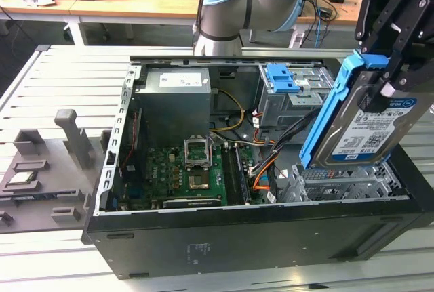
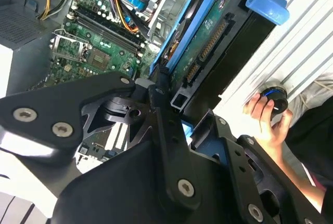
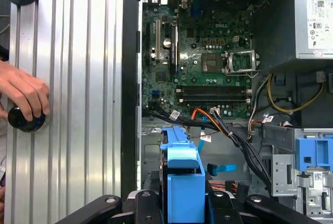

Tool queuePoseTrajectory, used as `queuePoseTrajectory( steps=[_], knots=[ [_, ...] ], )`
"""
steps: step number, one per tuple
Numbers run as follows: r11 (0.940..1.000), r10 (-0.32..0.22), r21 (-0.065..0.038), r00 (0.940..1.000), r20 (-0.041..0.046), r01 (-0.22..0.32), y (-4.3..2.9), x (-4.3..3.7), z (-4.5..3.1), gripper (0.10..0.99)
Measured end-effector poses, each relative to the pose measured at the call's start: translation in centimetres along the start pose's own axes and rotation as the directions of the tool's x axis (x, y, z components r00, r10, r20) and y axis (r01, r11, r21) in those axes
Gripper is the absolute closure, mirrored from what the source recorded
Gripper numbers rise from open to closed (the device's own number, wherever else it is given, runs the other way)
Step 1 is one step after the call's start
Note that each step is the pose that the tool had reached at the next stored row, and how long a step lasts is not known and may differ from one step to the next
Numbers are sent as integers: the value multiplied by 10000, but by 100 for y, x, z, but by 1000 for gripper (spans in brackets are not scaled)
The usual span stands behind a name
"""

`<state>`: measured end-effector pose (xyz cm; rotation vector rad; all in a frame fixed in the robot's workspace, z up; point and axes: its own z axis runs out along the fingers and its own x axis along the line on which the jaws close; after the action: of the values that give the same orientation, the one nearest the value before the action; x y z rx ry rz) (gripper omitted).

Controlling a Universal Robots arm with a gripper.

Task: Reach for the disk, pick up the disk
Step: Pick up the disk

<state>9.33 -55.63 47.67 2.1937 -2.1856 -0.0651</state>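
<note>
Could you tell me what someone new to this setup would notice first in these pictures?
The disk, framed in bright blue, hangs tilted in the gripper above the open computer case, at the exterior view's right. In the first wrist view, a person's hand rests on a black knob beside the case.

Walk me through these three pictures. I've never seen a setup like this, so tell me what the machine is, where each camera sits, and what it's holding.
The machine is a robot arm with a black gripper at its end. The exterior view comes from a camera off the arm, looking at an open computer case on a slatted metal table. Both wrist views come from cameras riding on the arm, looking down past the gripper. The gripper is shut on the disk, a metal hard drive in a blue bracket, lifted above the case. Inside the case lies a green circuit board. A person's hand rests on a black knob on the table.
</note>
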Motion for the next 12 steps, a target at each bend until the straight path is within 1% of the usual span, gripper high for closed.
queuePoseTrajectory(
  steps=[3, 5, 7, 10, 12],
  knots=[
    [10000, 0, 0, 10000, 1, 0, -27, -7, 30, 722],
    [10000, -1, -1, 10000, -1, 1, -40, -13, 89, 722],
    [10000, 0, -3, 10000, -6, 0, -80, -20, 123, 722],
    [10000, 0, -4, 10000, -11, 0, -113, -25, 157, 722],
    [10000, 2, -4, 10000, -10, -2, -116, -25, 172, 722]
  ],
)
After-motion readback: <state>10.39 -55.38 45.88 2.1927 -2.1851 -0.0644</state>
